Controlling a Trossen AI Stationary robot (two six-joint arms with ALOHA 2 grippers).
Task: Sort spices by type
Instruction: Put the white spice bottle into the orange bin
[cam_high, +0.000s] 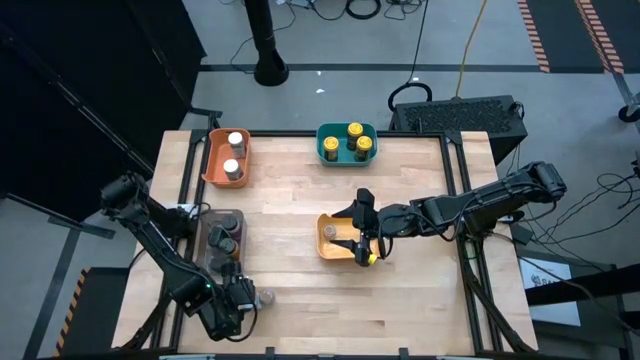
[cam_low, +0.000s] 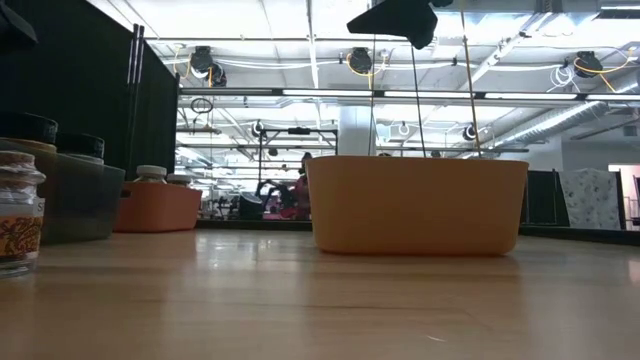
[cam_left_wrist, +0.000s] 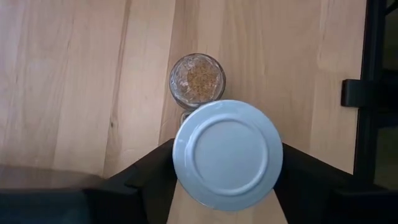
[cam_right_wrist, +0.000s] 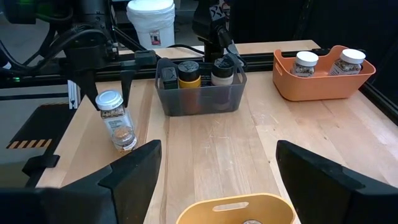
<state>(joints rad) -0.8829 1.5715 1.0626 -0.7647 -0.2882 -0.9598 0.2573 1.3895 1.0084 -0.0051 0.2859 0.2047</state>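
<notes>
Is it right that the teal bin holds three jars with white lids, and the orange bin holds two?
Not quite. The teal bin does hold three jars, but their lids are yellow, not white, as the high view shows. The orange bin does hold two jars, and those have the white lids.

High: straight down over counter (cam_high: 400, 290). Low: counter-level, facing room. Left wrist: close above jar (cam_left_wrist: 227, 154). Right wrist: across counter; shares that jar (cam_right_wrist: 116, 121).
</notes>
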